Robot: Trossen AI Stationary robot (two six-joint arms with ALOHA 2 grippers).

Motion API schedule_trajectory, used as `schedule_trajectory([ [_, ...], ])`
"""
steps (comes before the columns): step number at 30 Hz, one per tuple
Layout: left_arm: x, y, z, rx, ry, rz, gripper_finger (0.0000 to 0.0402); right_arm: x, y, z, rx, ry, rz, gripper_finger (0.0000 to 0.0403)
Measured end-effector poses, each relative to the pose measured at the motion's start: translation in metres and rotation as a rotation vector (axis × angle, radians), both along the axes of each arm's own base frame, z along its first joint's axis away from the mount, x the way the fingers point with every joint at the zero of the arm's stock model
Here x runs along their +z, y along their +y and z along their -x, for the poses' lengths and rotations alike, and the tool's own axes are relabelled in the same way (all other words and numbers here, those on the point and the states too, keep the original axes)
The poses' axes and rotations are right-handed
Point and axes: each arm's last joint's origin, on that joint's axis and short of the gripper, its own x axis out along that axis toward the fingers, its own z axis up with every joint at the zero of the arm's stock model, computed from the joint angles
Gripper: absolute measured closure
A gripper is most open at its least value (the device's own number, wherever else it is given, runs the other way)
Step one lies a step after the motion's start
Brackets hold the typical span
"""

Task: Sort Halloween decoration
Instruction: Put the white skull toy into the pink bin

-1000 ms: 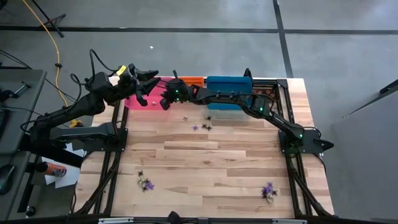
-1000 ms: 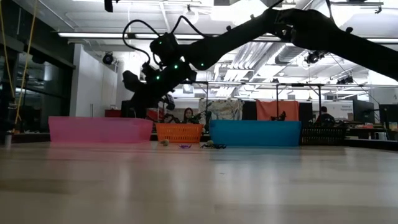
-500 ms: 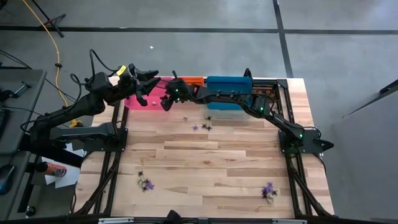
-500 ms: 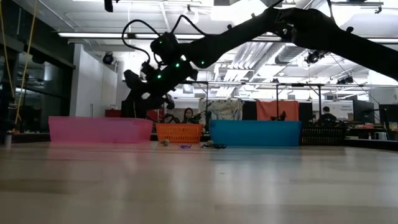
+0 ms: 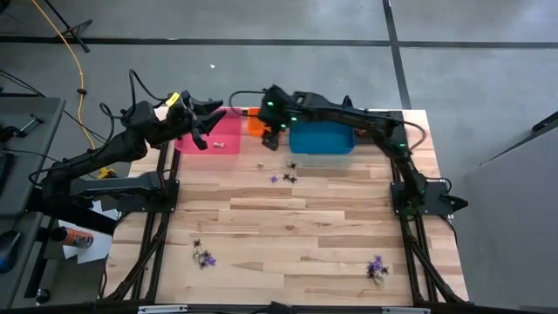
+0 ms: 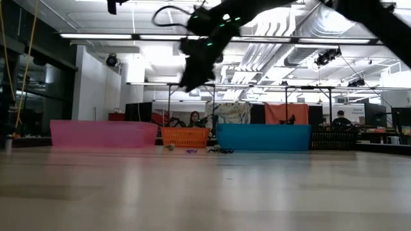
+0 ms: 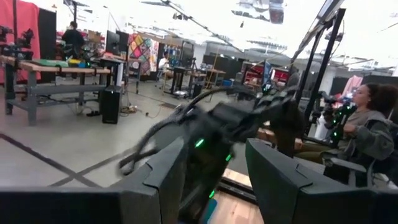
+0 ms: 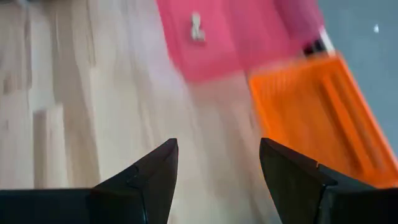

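The Halloween decoration lies scattered on the wooden table: a pale trinket (image 5: 261, 163), purple and black ones (image 5: 284, 177) near the bins, and clusters at the near left (image 5: 203, 256) and near right (image 5: 377, 267). One pale trinket (image 8: 196, 26) lies in the pink bin (image 5: 227, 133). My right gripper (image 5: 270, 142) hangs open and holds nothing, high above the table just in front of the orange bin (image 5: 255, 125). My left gripper (image 5: 207, 129) is open and holds nothing, above the pink bin's left part.
A blue bin (image 5: 321, 139) and a black bin (image 5: 377, 122) stand right of the orange one along the far edge. The table's middle (image 5: 279, 218) is bare wood. A person (image 7: 367, 124) sits in the room beyond.
My right gripper has opened above the pink bin's right end, then has gone up and toward the table's right edge, to the orange bin.
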Motion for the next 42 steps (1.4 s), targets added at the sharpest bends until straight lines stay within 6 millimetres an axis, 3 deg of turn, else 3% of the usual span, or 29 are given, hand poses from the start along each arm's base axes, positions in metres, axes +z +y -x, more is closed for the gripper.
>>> schedule_trajectory([
  [4, -0.003, 0.000, 0.000, -0.001, 0.027, 0.013, 0.0248, -0.011, 0.024, 0.051, -0.059, -0.017, -0.018, 0.0183],
  [10, -0.006, -0.001, -0.001, -0.014, 0.049, 0.031, 0.0248, -0.029, 0.084, 0.140, -0.208, -0.231, -0.143, 0.0182],
  [17, -0.014, -0.006, -0.018, -0.130, 0.101, 0.053, 0.0248, -0.025, 0.137, 0.199, -0.286, -0.666, -0.259, 0.0183],
  [23, -0.041, -0.031, -0.033, -0.343, 0.310, 0.279, 0.0248, -0.023, 0.150, 0.217, -0.333, -0.726, -0.175, 0.0182],
  [32, -0.086, -0.122, -0.009, -0.583, 0.872, 0.758, 0.0261, -0.025, 0.148, 0.217, -0.323, -0.701, -0.146, 0.0183],
  [37, -0.101, -0.166, 0.008, -0.469, 1.041, 0.912, 0.0280, -0.029, 0.149, 0.218, -0.326, -0.666, -0.143, 0.0182],
  [42, -0.122, -0.197, 0.013, -0.184, 1.077, 1.143, 0.0287, -0.031, 0.149, 0.219, -0.328, -0.638, -0.140, 0.0182],
])
